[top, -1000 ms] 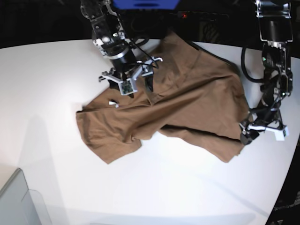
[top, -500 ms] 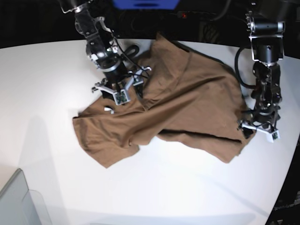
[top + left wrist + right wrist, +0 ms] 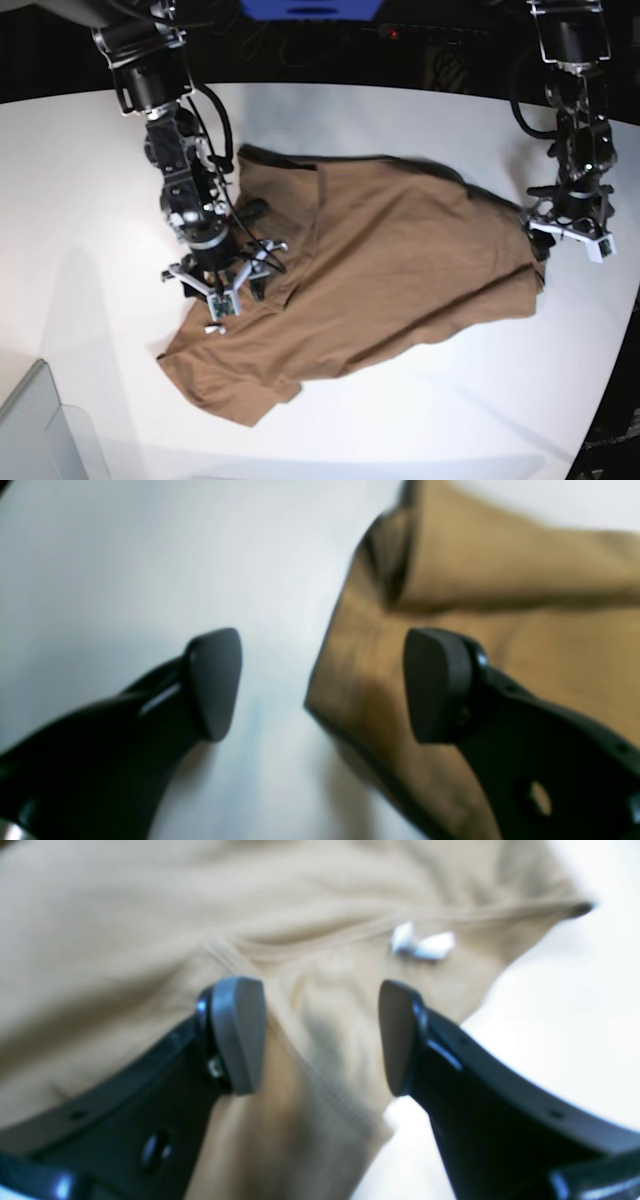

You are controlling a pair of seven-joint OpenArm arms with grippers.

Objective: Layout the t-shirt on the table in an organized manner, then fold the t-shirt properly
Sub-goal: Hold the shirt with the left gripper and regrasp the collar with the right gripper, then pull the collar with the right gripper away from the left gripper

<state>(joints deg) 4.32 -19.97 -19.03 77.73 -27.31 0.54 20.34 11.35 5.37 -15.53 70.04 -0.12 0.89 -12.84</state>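
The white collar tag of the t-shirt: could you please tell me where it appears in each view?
Base: the white tag is small, lower left of centre, at the t-shirt edge just below the right gripper.
Right wrist: upper right of centre, beyond the open jaws.
Left wrist: not in it.
Shared landmark: the brown t-shirt on the white table.

A: Support surface?
B: White table (image 3: 420, 400), curved edge.
A: Items resting on it?
B: Brown t-shirt (image 3: 400, 260), spread but rumpled; grey bin (image 3: 35, 430) at the near-left corner.
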